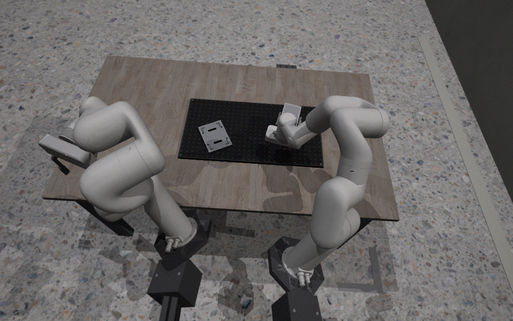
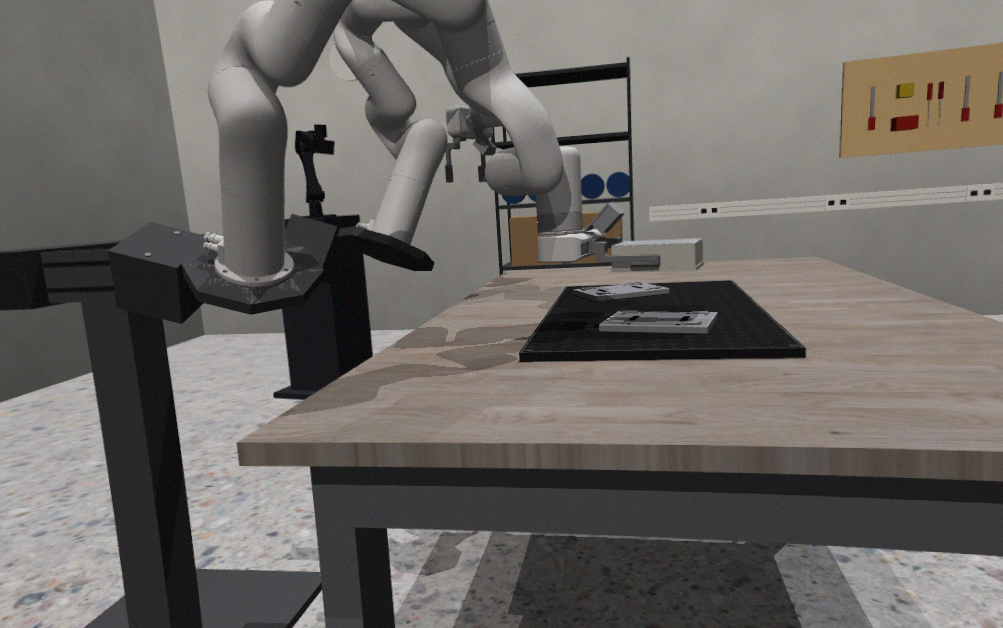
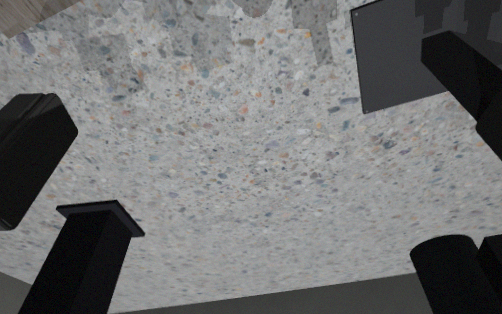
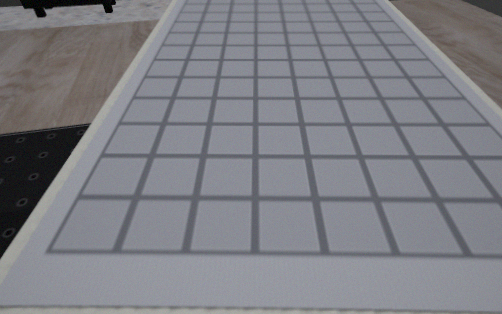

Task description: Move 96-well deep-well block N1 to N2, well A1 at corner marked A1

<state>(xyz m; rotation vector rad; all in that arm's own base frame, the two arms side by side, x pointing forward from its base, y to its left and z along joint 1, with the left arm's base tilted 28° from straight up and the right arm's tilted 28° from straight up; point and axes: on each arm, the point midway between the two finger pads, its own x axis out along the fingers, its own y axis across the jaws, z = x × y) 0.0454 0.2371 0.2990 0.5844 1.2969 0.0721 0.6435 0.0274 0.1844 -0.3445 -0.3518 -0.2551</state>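
The pale deep-well block [image 1: 292, 108] [image 2: 672, 253] [image 4: 272, 140] is held roughly level in the air over the back right of the black mat, clear of both nests. My right gripper [image 2: 636, 260] is shut on it by its near end; the block's gridded top fills the right wrist view. Nest N1 [image 1: 215, 136] [image 2: 629, 291] is a bare grey plate with slots and corner locators. Nest N2 [image 2: 657, 328] is also bare in the exterior view; in the top view the arm and block hide it. A1 marks are not readable. My left gripper [image 2: 465, 171] is open and empty, high off the table's left side.
The black perforated mat [image 1: 246, 155] [image 2: 762, 343] bears both nests on the wooden table [image 1: 226, 183] [image 2: 879, 406]. The right forearm crosses above the mat's right part. The left arm is folded over the table's left front. A shelf rack [image 2: 629, 117] stands beyond the table.
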